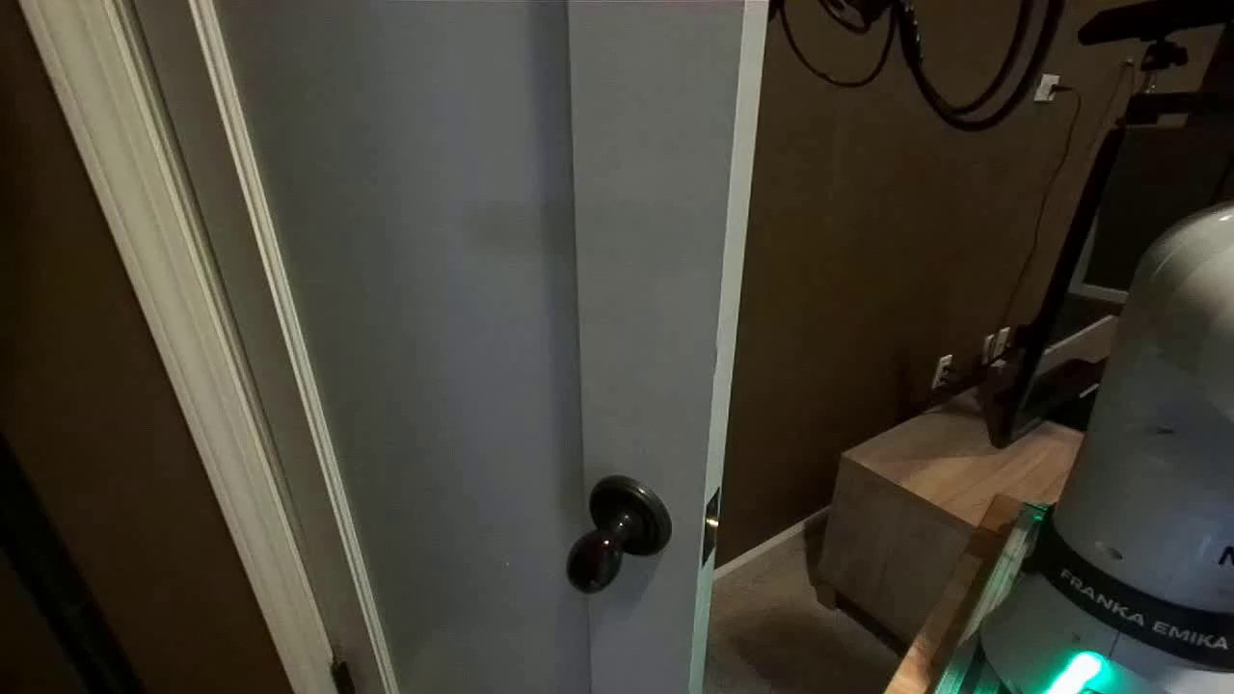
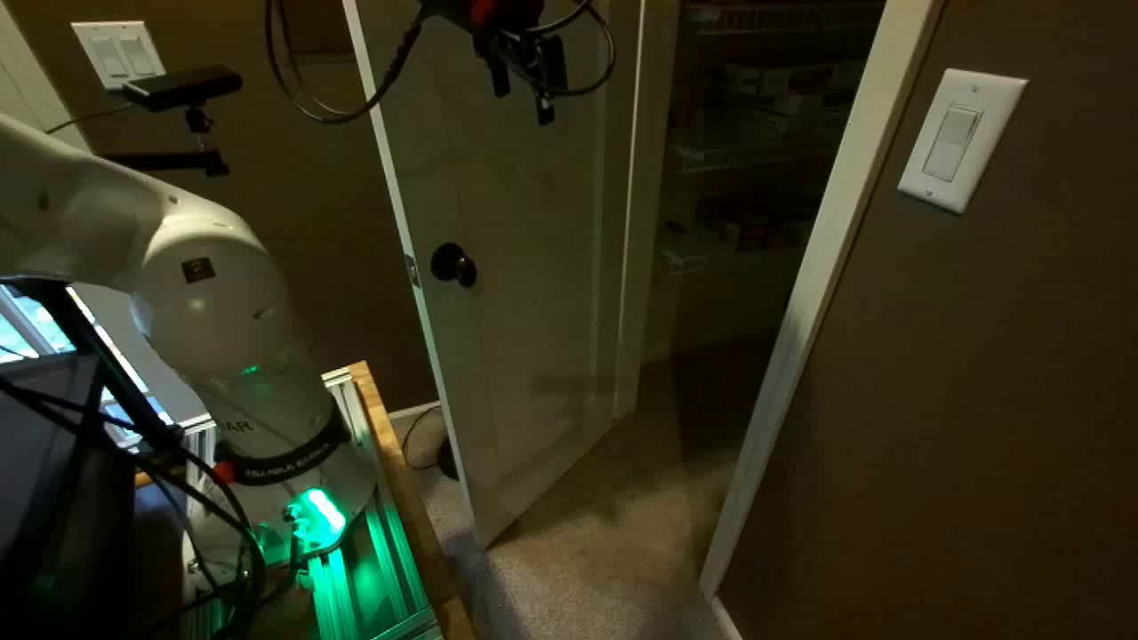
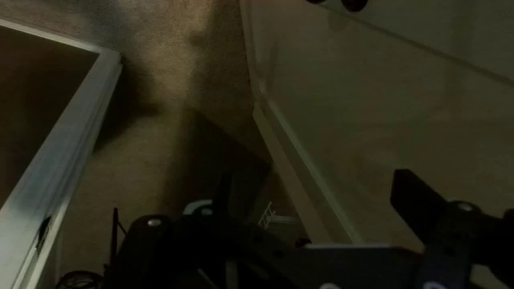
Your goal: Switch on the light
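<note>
Pointing downward near the top edge of an exterior view, your gripper (image 2: 523, 102) hangs with a pale, open door (image 2: 533, 338) behind it and black cables (image 2: 404, 52) looping around it. Its jaws are spread: in the wrist view, two dark fingers (image 3: 417, 204) stand well apart, and carpet (image 3: 168, 92) and the door show beyond them. Your light switch (image 2: 953, 142), a white plate with a single rocker, is fixed to the brown wall (image 2: 960, 400) far to the right in an exterior view, just beside the white door frame (image 2: 809, 302) and well apart from your gripper; which way the rocker is tipped cannot be made out. Between the door and the door frame, dim shelves (image 2: 756, 160) show in a dark space. A dark knob (image 2: 455, 265) sits on the door, visible in both exterior views. Your robot arm (image 2: 213, 302) curves upward, with a lamp (image 2: 325, 509) glowing green low on it. Past the arm, a double switch plate (image 2: 118, 53) is mounted on the far wall (image 2: 329, 213), and a black camera (image 2: 185, 86) covers part of its lower edge. In an exterior view, a wooden cabinet (image 1: 897, 535) carries a dark screen (image 1: 1104, 231) behind the arm.
</note>
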### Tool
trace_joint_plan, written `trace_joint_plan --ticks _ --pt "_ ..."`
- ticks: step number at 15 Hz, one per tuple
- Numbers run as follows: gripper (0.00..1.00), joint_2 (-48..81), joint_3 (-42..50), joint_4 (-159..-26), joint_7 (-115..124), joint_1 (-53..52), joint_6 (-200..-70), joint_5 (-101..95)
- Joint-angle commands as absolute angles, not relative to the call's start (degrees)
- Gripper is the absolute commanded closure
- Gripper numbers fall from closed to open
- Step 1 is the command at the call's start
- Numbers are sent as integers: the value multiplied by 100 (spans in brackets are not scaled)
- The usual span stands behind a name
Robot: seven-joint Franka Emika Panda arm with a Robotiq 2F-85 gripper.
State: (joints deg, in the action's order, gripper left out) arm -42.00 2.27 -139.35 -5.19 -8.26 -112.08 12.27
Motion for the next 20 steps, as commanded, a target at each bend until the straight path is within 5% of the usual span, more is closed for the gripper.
trace_joint_plan --ticks 1,8,17,18,20 --pt "0 -4194 163 -13920 -568 -735 -11184 1282" --pt "0 -4194 163 -13920 -568 -735 -11184 1282" --pt "0 -3814 826 -13869 -1045 568 -11728 -531" --pt "25 -3741 912 -13858 -1091 719 -11931 -745" --pt "34 -3564 998 -13844 -1126 977 -12601 -1217"
